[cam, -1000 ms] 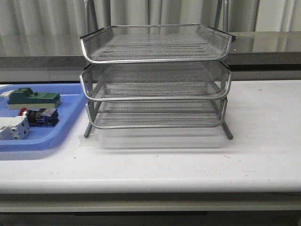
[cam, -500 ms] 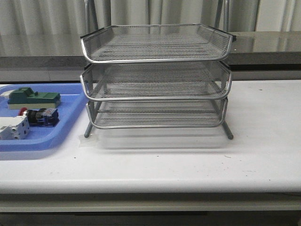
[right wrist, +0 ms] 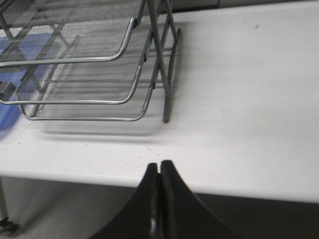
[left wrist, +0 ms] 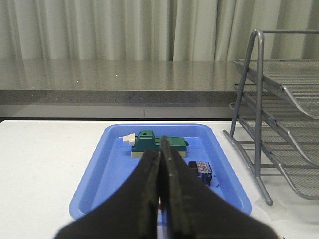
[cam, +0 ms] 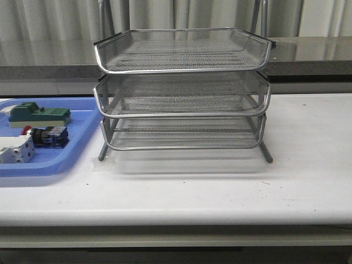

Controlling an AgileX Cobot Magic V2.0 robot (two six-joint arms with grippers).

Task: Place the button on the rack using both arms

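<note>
The button [cam: 47, 136] lies on its side in the blue tray [cam: 60, 165] at the left of the table, red cap to the left. In the left wrist view its blue-black body [left wrist: 202, 169] shows beside my fingers. The silver three-tier rack [cam: 182, 91] stands mid-table; it also shows in the left wrist view [left wrist: 279, 124] and the right wrist view [right wrist: 84, 64]. My left gripper [left wrist: 162, 149] is shut and empty, hovering before the tray. My right gripper [right wrist: 159, 167] is shut and empty near the table's front edge. Neither arm shows in the front view.
In the blue tray also lie a green block [cam: 39, 114] behind the button and a white block-shaped switch [cam: 15, 149] in front of it. A grey ledge and curtains run behind the table. White tabletop extends right of the rack [cam: 308, 143].
</note>
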